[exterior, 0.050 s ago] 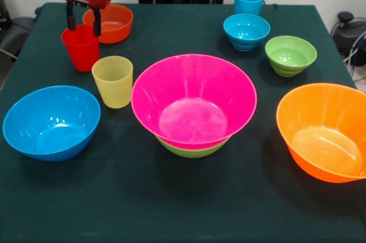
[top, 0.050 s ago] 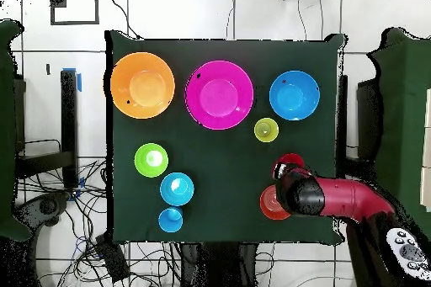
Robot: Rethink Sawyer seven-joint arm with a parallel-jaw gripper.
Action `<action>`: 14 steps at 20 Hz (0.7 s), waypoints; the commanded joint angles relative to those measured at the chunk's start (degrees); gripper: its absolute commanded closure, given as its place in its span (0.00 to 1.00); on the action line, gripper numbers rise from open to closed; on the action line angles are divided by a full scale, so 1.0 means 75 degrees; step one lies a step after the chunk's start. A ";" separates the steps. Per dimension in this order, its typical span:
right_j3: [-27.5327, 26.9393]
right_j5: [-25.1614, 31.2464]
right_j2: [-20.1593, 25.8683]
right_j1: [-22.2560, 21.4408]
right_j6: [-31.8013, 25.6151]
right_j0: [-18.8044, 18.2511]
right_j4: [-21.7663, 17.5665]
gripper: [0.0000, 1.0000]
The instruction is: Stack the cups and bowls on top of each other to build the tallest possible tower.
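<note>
A: On the table (exterior, 0.050 s ago: pixel 171 197), where's the tower?
B: Centre: pink bowl (exterior, 0.050 s ago: pixel 193 103) nested in a green bowl (exterior, 0.050 s ago: pixel 191 150).
A: And the claw (exterior, 0.050 s ago: pixel 83 22)?
B: Fingers apart, straddling the red cup (exterior, 0.050 s ago: pixel 80 47) rim. A skewed pinch could tip it into the yellow cup (exterior, 0.050 s ago: pixel 112 81).

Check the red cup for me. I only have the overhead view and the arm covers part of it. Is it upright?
Observer: Yes. From the front, the red cup stands upright on the table, with the gripper down at its rim. It doesn't have hold of it.
Operator: Anything under the pink bowl? From above I just see pink.
Observer: Yes. The pink bowl sits nested in a green bowl, and only the green one's lower edge shows beneath it.
</note>
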 commanded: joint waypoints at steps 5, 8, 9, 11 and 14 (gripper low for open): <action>0.0476 -0.0633 0.0400 0.0734 0.0249 -0.0041 -0.0261 0.00; 0.0491 -0.0558 0.0666 0.0770 -0.0042 -0.0275 -0.0291 0.00; 0.0497 -0.0513 0.0732 0.0771 -0.0123 -0.0337 -0.0302 0.00; 0.0531 -0.0449 0.0764 0.0711 -0.0211 -0.0382 -0.0348 0.00; 0.0576 -0.0407 0.0832 0.0662 -0.0266 -0.0429 -0.0388 0.00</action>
